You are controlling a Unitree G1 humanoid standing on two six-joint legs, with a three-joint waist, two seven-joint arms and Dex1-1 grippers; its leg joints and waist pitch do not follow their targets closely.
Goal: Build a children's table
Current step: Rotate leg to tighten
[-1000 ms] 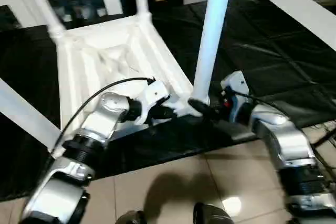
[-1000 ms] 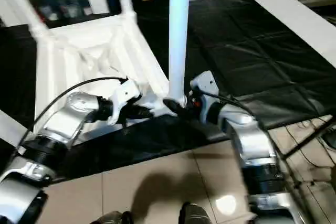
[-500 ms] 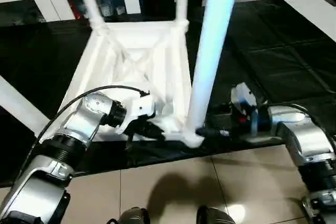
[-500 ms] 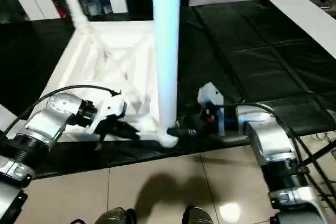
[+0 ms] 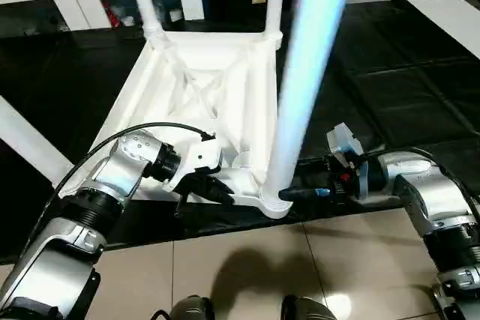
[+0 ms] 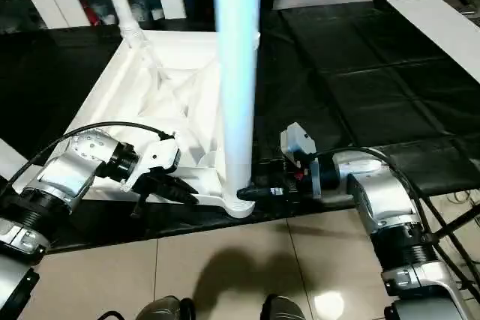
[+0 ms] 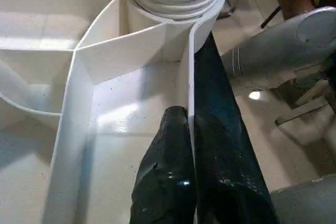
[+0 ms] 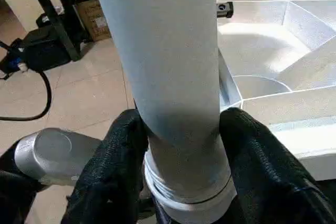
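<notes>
While the upturned white table top (image 5: 202, 103) lies ribs-up on the black-covered work surface (image 5: 390, 88), the left gripper (image 7: 191, 145) at eight o'clock is clenched on the thin rim wall beside the near corner socket (image 5: 271, 204). At four o'clock, the right gripper (image 8: 181, 145) grasps the base of the upright table leg (image 6: 238, 73) standing in that socket.

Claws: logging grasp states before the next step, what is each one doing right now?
Left claw: shut, pinching the side wall of the tabletop.
Right claw: closed around the base of the near leg.
</notes>
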